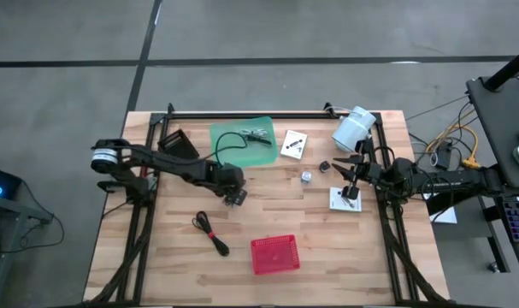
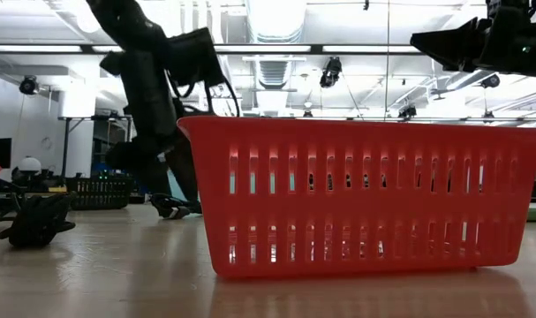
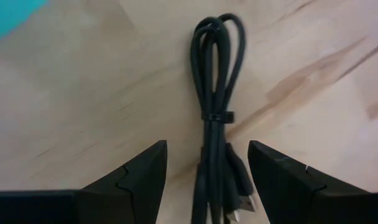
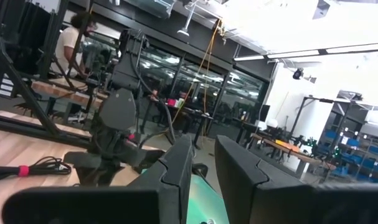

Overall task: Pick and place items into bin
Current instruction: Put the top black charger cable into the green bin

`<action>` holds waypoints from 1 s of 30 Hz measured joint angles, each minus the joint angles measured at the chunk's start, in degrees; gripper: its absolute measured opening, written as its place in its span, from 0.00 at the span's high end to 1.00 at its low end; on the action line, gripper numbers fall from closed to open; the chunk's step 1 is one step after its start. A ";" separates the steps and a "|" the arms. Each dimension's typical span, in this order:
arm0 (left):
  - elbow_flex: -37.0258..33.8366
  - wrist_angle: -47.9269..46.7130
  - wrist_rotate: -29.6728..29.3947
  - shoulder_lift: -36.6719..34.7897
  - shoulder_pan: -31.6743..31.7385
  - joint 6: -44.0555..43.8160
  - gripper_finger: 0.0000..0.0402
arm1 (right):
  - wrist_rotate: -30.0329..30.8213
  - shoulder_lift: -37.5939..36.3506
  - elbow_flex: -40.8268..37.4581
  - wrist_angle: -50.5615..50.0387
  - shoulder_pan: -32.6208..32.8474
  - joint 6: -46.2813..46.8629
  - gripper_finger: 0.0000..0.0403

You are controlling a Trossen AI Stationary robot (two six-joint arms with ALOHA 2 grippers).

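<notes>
A tied black cable bundle (image 3: pixel 215 106) lies flat on the wooden table. My left gripper (image 3: pixel 207 149) stands open over it, one finger on either side, pointing steeply down; this gripper is left of centre in the high view (image 1: pixel 234 197). A second black cable (image 1: pixel 210 233) lies nearer the front, left of the red bin (image 1: pixel 274 254). A third cable and small parts (image 1: pixel 257 135) rest on the green mat (image 1: pixel 229 154). White cards (image 1: pixel 293 144) (image 1: pixel 338 204), a silver part (image 1: pixel 306 177) and a black part (image 1: pixel 324 166) lie to the right. My right gripper (image 1: pixel 349 180) hovers at the right, open by a narrow gap, empty.
A large white cylinder (image 1: pixel 353 128) lies at the far right corner. A black frame (image 1: pixel 242 114) runs along the table's far edge and sides. A black basket (image 1: pixel 175 144) sits left of the mat. A person (image 4: pixel 70 43) stands in the room beyond the table.
</notes>
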 joint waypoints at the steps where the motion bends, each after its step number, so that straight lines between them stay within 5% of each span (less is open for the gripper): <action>1: 0.00 -0.06 0.04 0.54 0.10 0.00 0.48 | 0.00 0.00 0.00 0.00 0.00 -0.36 0.85; 13: 0.17 0.00 0.44 3.55 0.33 0.84 0.51 | 0.01 -0.01 0.00 -0.85 0.00 -0.73 0.85; 26: 1.17 -0.25 0.79 2.71 0.51 3.06 0.93 | 0.01 0.00 0.00 -0.85 0.00 -0.73 0.85; 30: 2.67 -0.39 3.67 2.56 0.52 4.88 0.96 | 0.02 0.00 0.00 -0.87 0.00 -0.74 0.85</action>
